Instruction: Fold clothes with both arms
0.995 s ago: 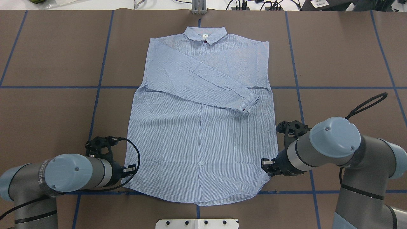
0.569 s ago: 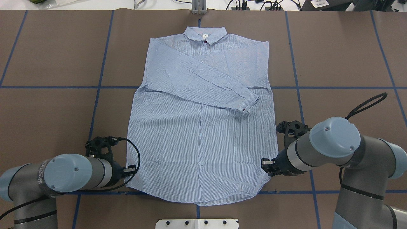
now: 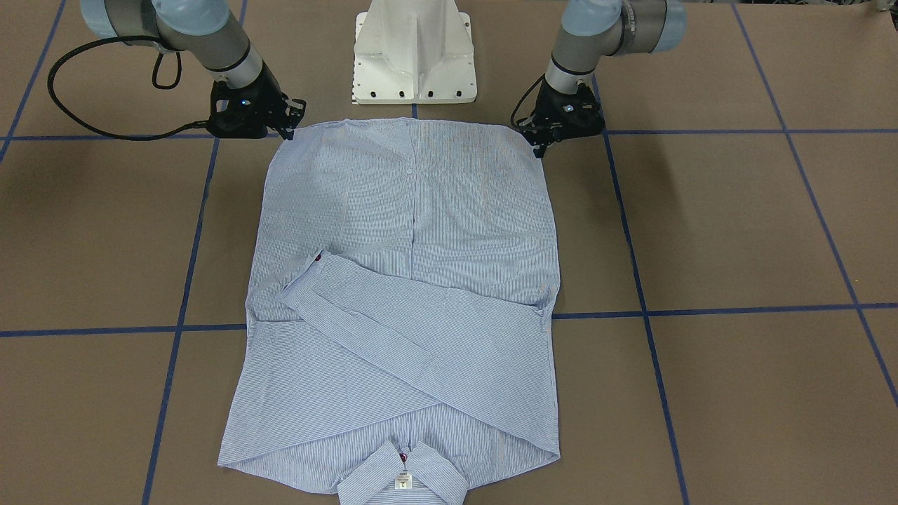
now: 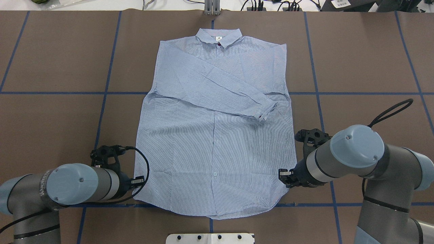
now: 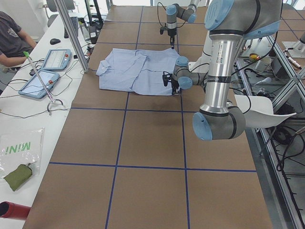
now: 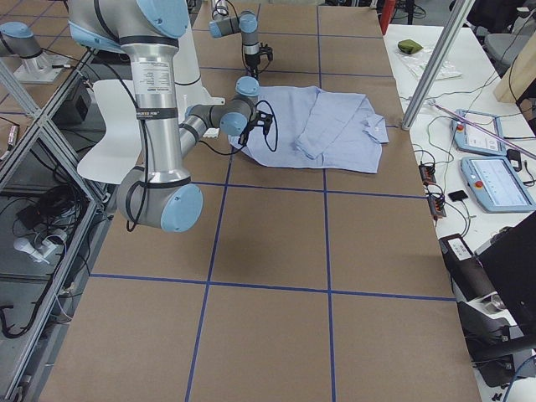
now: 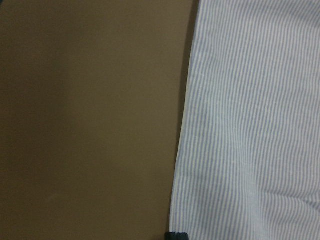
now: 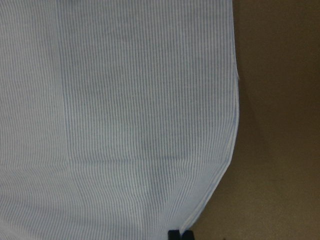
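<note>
On the table (image 4: 51,118) the shirt (image 4: 213,152) lies lengthwise, hem (image 4: 217,214) toward the pedestal (image 4: 210,238)

From behind the robot, the overhead camera looks forward and down on the whole shirt (image 4: 213,135), the left gripper (image 4: 137,182) and the right gripper (image 4: 282,175). The front-facing camera looks steeply down from across the table (image 3: 736,231), sharing that shirt. Two side cameras look along the table from its ends, far from the jaws. Each wrist camera sits close above cloth just ahead of its jaws; the dark tip (image 7: 176,235) at the frame's bottom is perhaps a finger.
</note>
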